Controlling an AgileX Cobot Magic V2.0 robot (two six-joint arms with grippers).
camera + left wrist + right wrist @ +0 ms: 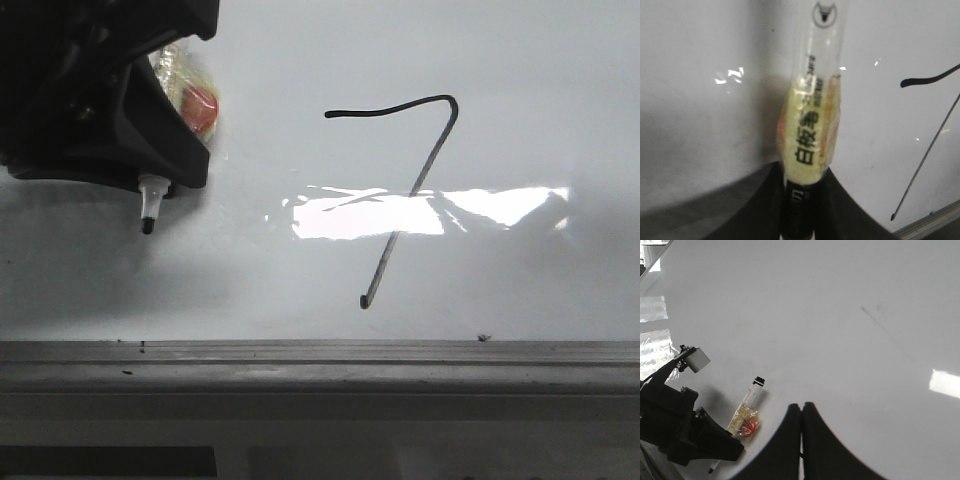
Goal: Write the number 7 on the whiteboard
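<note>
Ink marks the whiteboard (520, 80) as a finished number 7 (415, 170), drawn right of centre: a wavy top bar, a rounded corner, then a long diagonal running down to a dot just above the grey ledge (320, 365) on the board's near edge. A bright glare streak (430, 212) crosses the diagonal partway down.

Well to the left of the figure, the left gripper (125, 130) has its jaws clamped on a marker (152, 200), whose black tip points down, clear of the drawn line. The marker's clear barrel carries a yellowish label (810, 135) with black printed characters and a red patch.

The right gripper (801, 440) hangs over blank board with its two dark jaws pressed together and nothing between them. From its wrist view the left gripper and marker lie off to one side.
</note>
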